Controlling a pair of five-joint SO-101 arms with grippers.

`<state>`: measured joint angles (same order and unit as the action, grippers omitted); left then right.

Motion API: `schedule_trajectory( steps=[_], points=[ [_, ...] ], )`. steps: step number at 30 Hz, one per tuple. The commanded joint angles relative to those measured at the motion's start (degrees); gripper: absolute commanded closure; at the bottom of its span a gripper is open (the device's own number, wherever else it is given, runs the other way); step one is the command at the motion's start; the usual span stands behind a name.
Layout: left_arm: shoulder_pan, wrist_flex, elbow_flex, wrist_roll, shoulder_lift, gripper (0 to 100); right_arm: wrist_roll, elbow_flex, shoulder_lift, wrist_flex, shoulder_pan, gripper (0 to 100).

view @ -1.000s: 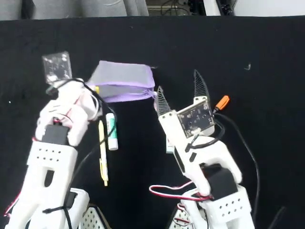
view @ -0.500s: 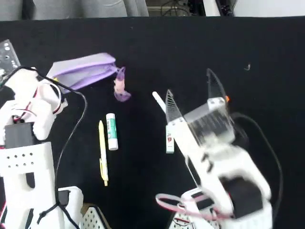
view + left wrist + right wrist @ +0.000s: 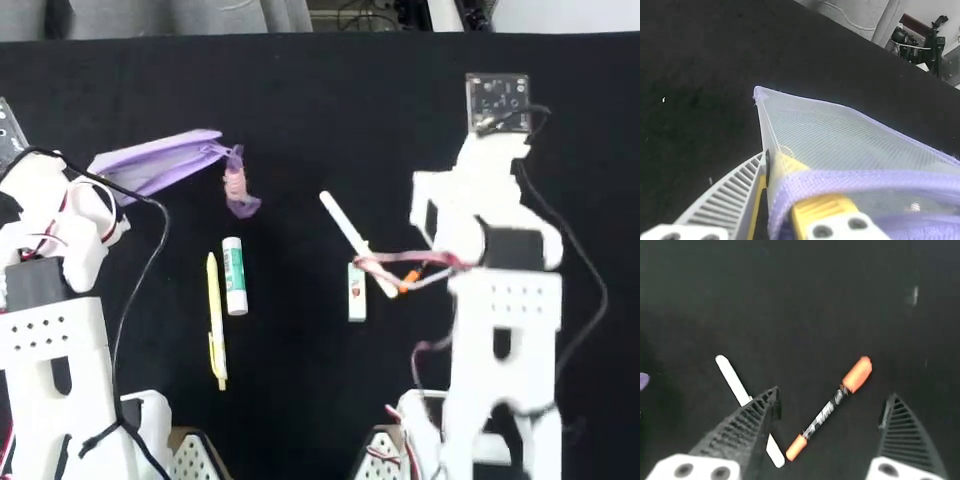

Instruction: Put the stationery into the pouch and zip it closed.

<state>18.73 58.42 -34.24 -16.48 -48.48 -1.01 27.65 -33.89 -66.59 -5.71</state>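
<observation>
There is one purple mesh pouch [image 3: 165, 160], with one pink-and-purple tassel [image 3: 238, 190] on it. Five pieces of stationery lie on the one black tabletop [image 3: 300, 100]: one yellow pen [image 3: 216, 320], one white tube with a green label [image 3: 234, 276], one slim white stick [image 3: 345, 228], one small white rectangular piece [image 3: 356, 305] and one black marker with orange ends [image 3: 826, 411]. Two white robot arms [image 3: 50, 330] stand at the near edge.

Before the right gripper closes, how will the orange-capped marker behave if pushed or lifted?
The orange-capped marker looks round and slim, so it probably rolls if nudged sideways. It seems rigid, so it likely lifts without bending. Its end lies near the white pen, which may shift.
</observation>
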Motion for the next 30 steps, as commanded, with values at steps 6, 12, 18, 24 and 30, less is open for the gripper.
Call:
schedule_trajectory(
  steps=[6, 12, 18, 24, 30],
  points=[
    [0.57, -2.02, -0.04, -0.18, -1.58, 97, -9.23, -2.51, 15.96, 7.74, -7.21, 68.4],
    [0.48, -2.02, -0.13, -0.35, -1.58, 97, -15.12, -3.03, 30.02, 13.89, -7.74, 68.4],
    [0.48, -3.87, -1.71, -0.35, -1.58, 97, -23.12, -10.07, 42.42, 11.25, -8.79, 68.4],
    [0.4, -6.15, -3.56, -0.35, -1.58, 97, -23.82, -19.82, 53.23, 5.36, -9.14, 69.5],
    [0.4, -5.98, -3.56, -0.44, -1.58, 97, -23.56, -29.05, 60.0, -1.76, -9.23, 95.8]
  ],
)
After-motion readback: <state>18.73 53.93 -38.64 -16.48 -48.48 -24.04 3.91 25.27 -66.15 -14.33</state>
